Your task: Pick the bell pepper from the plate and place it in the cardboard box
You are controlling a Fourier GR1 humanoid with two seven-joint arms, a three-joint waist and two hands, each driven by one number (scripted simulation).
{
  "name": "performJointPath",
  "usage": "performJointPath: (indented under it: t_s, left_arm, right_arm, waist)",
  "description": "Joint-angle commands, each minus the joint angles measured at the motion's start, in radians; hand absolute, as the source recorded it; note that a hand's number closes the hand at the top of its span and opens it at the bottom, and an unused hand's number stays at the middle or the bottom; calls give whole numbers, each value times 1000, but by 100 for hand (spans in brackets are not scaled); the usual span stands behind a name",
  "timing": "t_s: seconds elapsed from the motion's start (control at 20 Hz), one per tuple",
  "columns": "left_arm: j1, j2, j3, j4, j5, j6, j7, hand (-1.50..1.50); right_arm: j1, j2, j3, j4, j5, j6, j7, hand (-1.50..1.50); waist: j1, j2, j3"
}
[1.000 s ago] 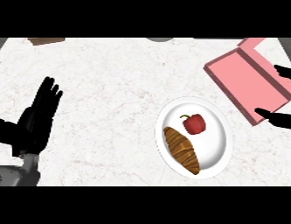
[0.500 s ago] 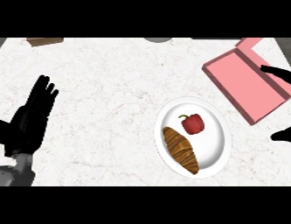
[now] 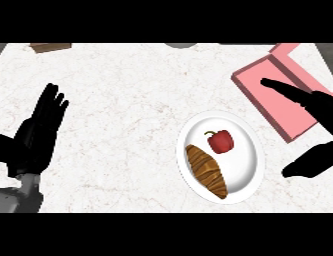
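Fingers of the right hand [image 3: 324,112] are straight and spread wide from the thumb, holding nothing, over the near edge of the pink cardboard box [image 3: 280,92] at the far right. The left hand [image 3: 36,132] rests at the left, fingers straight and up. The pale marbled counter [image 3: 125,90] lies between them. The red bell pepper [image 3: 221,141] sits on the white plate [image 3: 246,150], just beyond a croissant [image 3: 207,171]. The plate lies near the box, apart from it.
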State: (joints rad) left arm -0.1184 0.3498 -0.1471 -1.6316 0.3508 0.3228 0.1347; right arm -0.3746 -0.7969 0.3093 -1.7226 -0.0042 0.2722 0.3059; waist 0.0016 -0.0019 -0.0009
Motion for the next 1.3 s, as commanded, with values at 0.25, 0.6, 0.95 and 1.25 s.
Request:
performJointPath:
  t_s: [0.25, 0.6, 0.95, 1.25]
  left_arm:
    - [46, -31, 50, -15, -22, -44, -11, 0]
    - [-15, -76, 70, 24, -82, -65, 32, 0]
    - [21, -83, 142, 26, -79, -150, -4, 0]
    - [14, -116, 147, 20, -94, -153, 38, 0]
  right_arm:
    - [-4, 172, 45, -78, 178, 14, 236, -150]
    - [27, 301, -7, 33, 269, 83, 130, -150]
    - [42, 385, -54, 26, 374, 114, 136, -150]
    - [123, 472, -7, 38, 485, 70, 87, -150]
  waist:
    - [4, 1, 1]
    - [1, 2, 1]
    - [0, 2, 1]
    - [-1, 2, 1]
